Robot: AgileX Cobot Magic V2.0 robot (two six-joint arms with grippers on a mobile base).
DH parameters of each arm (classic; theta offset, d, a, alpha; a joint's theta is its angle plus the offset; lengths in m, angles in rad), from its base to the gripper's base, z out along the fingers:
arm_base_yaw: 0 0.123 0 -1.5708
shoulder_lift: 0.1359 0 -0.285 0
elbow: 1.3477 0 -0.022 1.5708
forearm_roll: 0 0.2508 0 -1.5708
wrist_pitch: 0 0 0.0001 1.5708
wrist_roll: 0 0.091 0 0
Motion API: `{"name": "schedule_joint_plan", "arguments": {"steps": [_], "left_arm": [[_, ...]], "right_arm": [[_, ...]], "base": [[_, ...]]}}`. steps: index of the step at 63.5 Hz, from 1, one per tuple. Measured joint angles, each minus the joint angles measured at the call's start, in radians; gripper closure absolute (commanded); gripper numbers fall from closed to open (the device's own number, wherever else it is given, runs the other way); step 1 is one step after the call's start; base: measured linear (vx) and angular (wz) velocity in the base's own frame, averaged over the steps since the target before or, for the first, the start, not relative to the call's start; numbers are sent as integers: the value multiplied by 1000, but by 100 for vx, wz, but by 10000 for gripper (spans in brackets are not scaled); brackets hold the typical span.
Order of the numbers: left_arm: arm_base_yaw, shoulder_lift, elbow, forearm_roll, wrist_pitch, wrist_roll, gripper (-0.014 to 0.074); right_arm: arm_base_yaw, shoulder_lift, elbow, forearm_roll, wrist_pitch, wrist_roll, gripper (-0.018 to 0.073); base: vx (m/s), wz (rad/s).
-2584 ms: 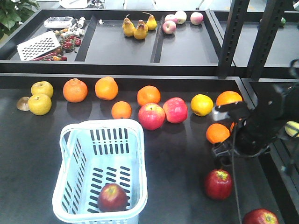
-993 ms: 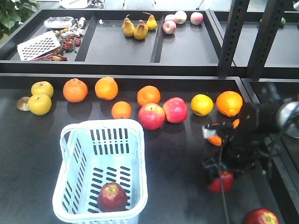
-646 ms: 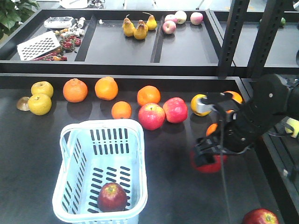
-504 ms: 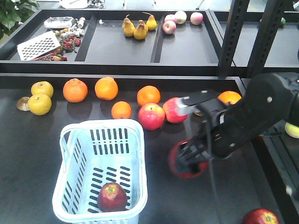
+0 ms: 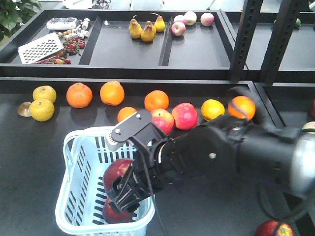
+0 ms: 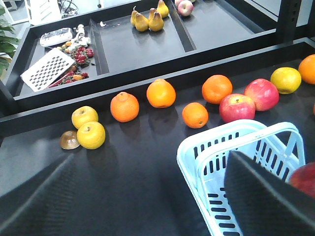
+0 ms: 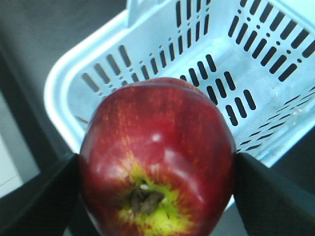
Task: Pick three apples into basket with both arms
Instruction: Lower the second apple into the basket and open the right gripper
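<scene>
Right arm (image 5: 231,152): reaching leftward and low, bulky black body foreshortened. Right gripper (image 5: 123,189): pointing down, fingers (image 7: 44,196) clamped on either side of a held load. Left gripper (image 6: 147,196): only blurred dark fingers visible at frame bottom, spread apart.

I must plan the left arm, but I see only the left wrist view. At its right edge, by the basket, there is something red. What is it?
Observer: A dark-red apple, gripped by the right tool.
Operator: Is it over the basket or outside it?
Observer: Over it. The right wrist view shows the slotted floor of the basket directly behind the apple.
Operator: Does any apple lie inside?
Observer: Yes, one apple in the basket, on the floor at the near end.
</scene>
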State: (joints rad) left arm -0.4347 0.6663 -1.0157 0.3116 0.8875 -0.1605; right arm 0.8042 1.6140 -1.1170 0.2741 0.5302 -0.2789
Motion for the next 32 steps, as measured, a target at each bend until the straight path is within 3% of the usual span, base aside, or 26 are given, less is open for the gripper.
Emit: {"name": "schedule_joint_plan", "arguments": {"steps": [8, 16, 32], "left_arm": [[0, 0, 0, 0, 0, 0, 20], [0, 0, 0, 0, 0, 0, 20], [0, 0, 0, 0, 0, 0, 20]], "right_arm": [[1, 46, -2, 0, -18, 0, -40], [1, 57, -3, 0, -29, 0, -141], [1, 57, -8, 0, -26, 1, -146]], "base": [[0, 0], [0, 0], [0, 0]]}}
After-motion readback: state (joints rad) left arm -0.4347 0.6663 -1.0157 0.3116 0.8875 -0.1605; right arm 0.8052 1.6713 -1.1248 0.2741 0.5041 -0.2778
